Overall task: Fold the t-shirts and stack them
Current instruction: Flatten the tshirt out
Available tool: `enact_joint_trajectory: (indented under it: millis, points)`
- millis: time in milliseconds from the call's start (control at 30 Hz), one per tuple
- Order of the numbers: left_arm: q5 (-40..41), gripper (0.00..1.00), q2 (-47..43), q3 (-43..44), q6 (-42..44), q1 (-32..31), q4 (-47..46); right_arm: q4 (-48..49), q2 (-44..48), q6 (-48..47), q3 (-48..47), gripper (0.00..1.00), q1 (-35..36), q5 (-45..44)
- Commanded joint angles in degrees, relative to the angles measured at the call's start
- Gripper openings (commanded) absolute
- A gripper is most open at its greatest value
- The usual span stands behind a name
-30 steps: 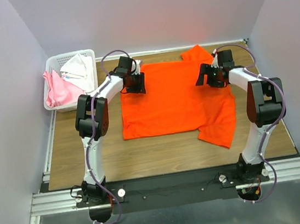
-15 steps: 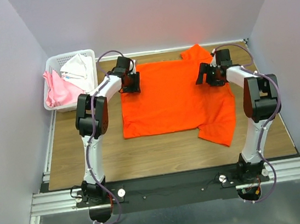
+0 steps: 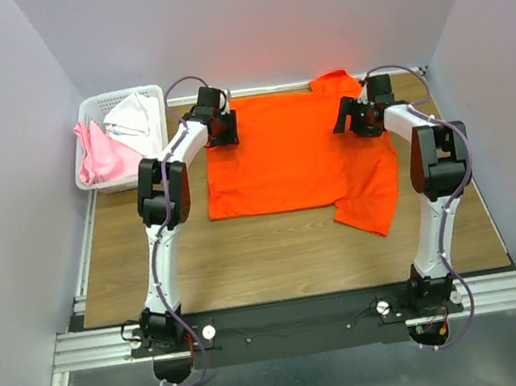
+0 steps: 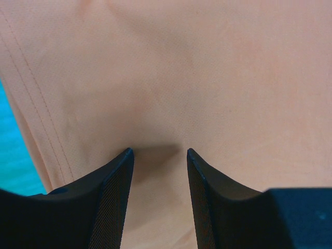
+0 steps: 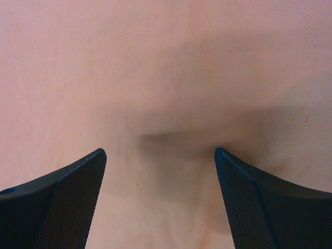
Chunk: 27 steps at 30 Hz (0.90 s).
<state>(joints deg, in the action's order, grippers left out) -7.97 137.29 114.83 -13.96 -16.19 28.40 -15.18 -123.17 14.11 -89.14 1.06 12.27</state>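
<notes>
top external view does not show how the left gripper [image 3: 222, 129] and right gripper [image 3: 350, 120] meet the cloth, and both wrist views are filled with washed-out fabric, so contact with the orange shirt [image 3: 291, 155] cannot be told. the left gripper's jaws stand partly apart beside a stitched hem [image 4: 36, 104] at the shirt's far left, while the right gripper's jaws are spread wide at the far right; neither pinches cloth. the orange shirt lies flat on a brown wooden table [image 3: 276, 257] between pale lilac walls [image 3: 264, 21], its near right sleeve rumpled, while a pink shirt [image 3: 101, 158] and a white shirt [image 3: 136, 114] sit heaped in a white basket [image 3: 87, 109] at far left.
</notes>
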Motion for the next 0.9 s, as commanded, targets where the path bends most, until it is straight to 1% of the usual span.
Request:
enact_joint_trajectory:
  millis: [0, 100, 167, 233, 267, 400, 500, 533, 567, 600, 700, 733, 800, 867]
  points:
    - [0.85, 0.54, 4.73, 3.73, 0.42, 0.54, 3.85, -5.03, -3.83, 1.36, -2.08, 0.92, -0.01, 0.12]
    - [0.32, 0.55, 3.52, 5.06, 0.77, 0.54, 3.07, -5.47, -3.57, 1.53, -3.14, 0.92, -0.01, 0.91]
    - [0.58, 0.55, 1.76, 4.1, 0.95, 0.54, 1.57, -5.47, -2.95, 1.54, -3.58, 0.92, -0.01, 1.52]
    - [1.9, 0.55, -2.02, 1.2, 1.04, 0.54, 0.43, -5.47, -2.34, 1.71, -4.19, 0.92, -0.01, 1.96]
    - [3.03, 0.55, -4.99, -1.51, 1.04, 0.54, -0.53, -5.47, -1.64, 1.97, -4.37, 0.92, -0.01, 2.49]
    - [5.5, 0.55, -11.51, -8.9, -0.19, 0.45, -2.73, -5.47, 0.91, 2.67, -4.81, 0.92, -0.01, 3.46]
    - [7.53, 0.55, -19.4, -19.77, -1.68, 0.45, -3.7, -5.47, 3.28, 3.29, -3.94, 0.92, -0.01, 3.81]
    - [9.35, 0.55, -20.82, -21.82, -2.12, 0.45, -3.88, -5.47, 3.9, 3.55, -3.67, 0.92, -0.01, 3.81]
    - [9.72, 0.55, -22.14, -24.01, -2.56, 0.45, -4.14, -5.47, 4.69, 3.73, -2.97, 0.92, -0.01, 3.72]
    - [9.9, 0.55, -24.42, -28.12, -3.0, 0.37, -4.58, -5.47, 5.92, 4.08, -1.92, 0.92, -0.01, 3.72]
    - [10.78, 0.55, -28.64, -34.12, -4.58, 0.1, -5.37, -5.47, 7.94, 4.61, 1.41, 0.92, -0.01, 3.72]
    - [10.95, 0.55, -29.62, -37.45, -5.37, 0.01, -5.55, -5.47, 9.52, 4.53, 2.39, 0.92, 0.08, 3.64]
    - [11.04, 0.55, -32.51, -41.59, -6.52, -0.16, -6.34, -5.47, 11.98, 4.61, 5.19, 0.92, -0.01, 3.37]
    - [11.22, 0.55, -34.28, -43.97, -7.4, -0.25, -6.69, -5.47, 13.65, 4.35, 7.13, 0.92, -0.01, 3.02]
